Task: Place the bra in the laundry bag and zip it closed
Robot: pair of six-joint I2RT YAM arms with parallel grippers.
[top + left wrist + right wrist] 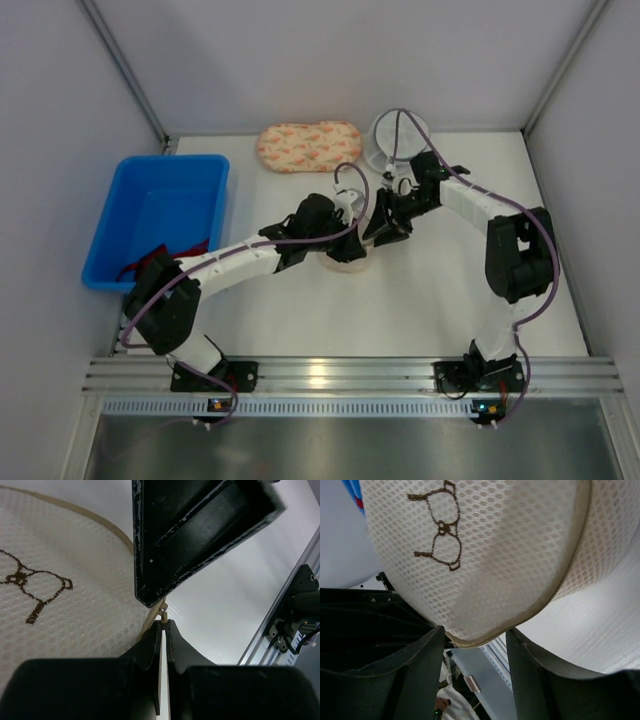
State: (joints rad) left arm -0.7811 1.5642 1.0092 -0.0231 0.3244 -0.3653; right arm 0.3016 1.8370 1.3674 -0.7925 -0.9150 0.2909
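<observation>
The laundry bag [346, 262] lies mid-table, a round beige mesh dome with a small brown mark. It fills the left wrist view [60, 610] and the right wrist view [485, 555]. My left gripper [342, 236] [164, 622] is shut on the zipper pull [163, 614] at the bag's tan rim. My right gripper [374, 236] [476, 632] is closing on the bag's rim between its fingertips, right beside the left gripper. One of its fingers [200, 530] shows in the left wrist view. The bra is not visible in any view.
A blue bin [170, 160] with a red cloth [180, 248] stands at the left. A peach floral pouch [308, 146] and a white round ribbed container [385, 150] lie along the back wall. The aluminium rail runs along the near edge.
</observation>
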